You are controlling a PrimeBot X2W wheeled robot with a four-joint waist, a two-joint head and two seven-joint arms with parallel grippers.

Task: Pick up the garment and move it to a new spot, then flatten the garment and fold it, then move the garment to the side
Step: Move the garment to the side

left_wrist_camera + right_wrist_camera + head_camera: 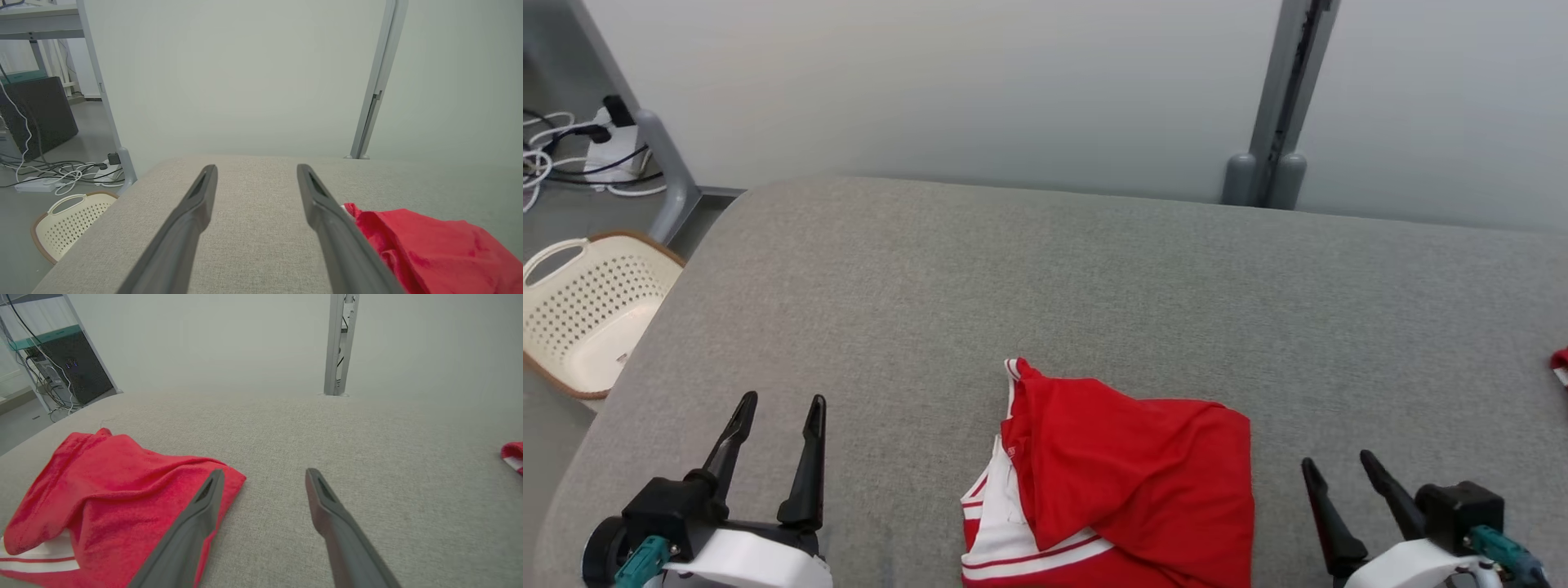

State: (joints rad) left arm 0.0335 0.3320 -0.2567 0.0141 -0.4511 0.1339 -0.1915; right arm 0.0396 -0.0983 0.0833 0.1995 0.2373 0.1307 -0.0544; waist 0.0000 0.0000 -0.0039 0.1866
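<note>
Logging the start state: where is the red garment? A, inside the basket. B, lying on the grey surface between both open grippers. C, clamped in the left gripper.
B: the red garment lies on the grey surface between the left gripper and the right gripper, both open and empty.

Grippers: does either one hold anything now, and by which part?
Nothing is held. The left gripper and the right gripper are both open, not touching the garment lying between them.
</note>
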